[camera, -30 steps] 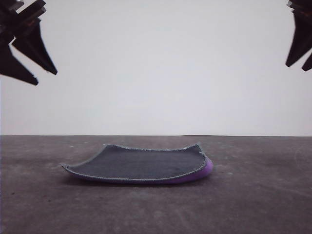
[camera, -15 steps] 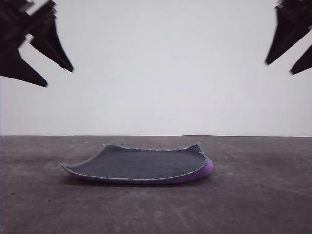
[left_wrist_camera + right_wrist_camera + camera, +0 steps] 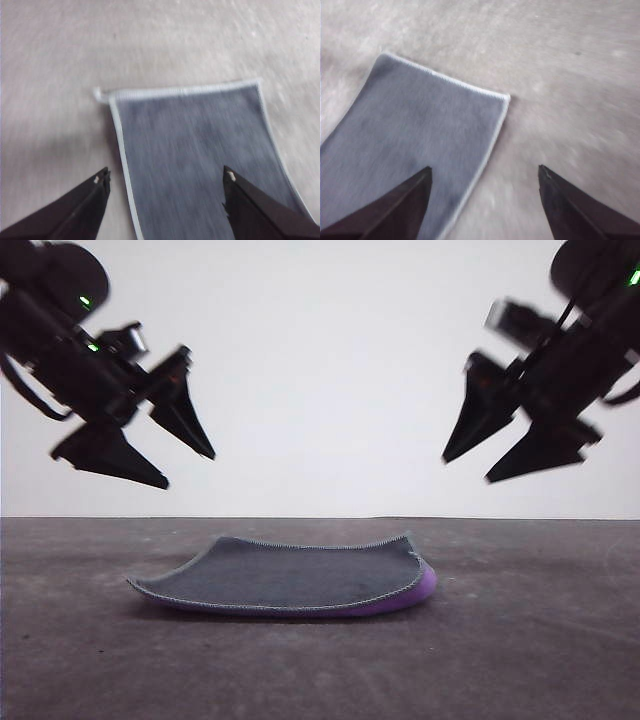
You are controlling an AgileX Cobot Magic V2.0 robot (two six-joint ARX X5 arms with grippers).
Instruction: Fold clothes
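Cloth: small square cloth (image 3: 290,578) lies about mid-tabletop (image 3: 520,660), dark grey face up, purple face showing only where the right-hand edge curls up; light stitched hem all round.
Flatness: not flat (near edge and right edge both lift off the tabletop, surface bowed).
Left gripper: left gripper (image 3: 190,468) hangs in the air above the cloth's left side, well apart from it; fingers (image 3: 85,205) spread, nothing between them.
Right gripper: right gripper (image 3: 468,470) hangs above the cloth's right side, likewise clear; fingers (image 3: 395,205) spread and empty.
Wrist views: left wrist view looks down on one hemmed corner, right wrist view on another; both blurred.
Stage (judgement): approach only, no fold begun, no grasp made.
Risk 1: the hem is thin and partly flush with the tabletop, so fingers closing too high would shut on nothing; too low and they scrape the surface.
Risk 2: uneven grasps on the two corners would skew the fold; the curled right edge could roll under.
Change from a second ago: both grippers have come down and inward from the upper corners of the front view; cloth unmoved.
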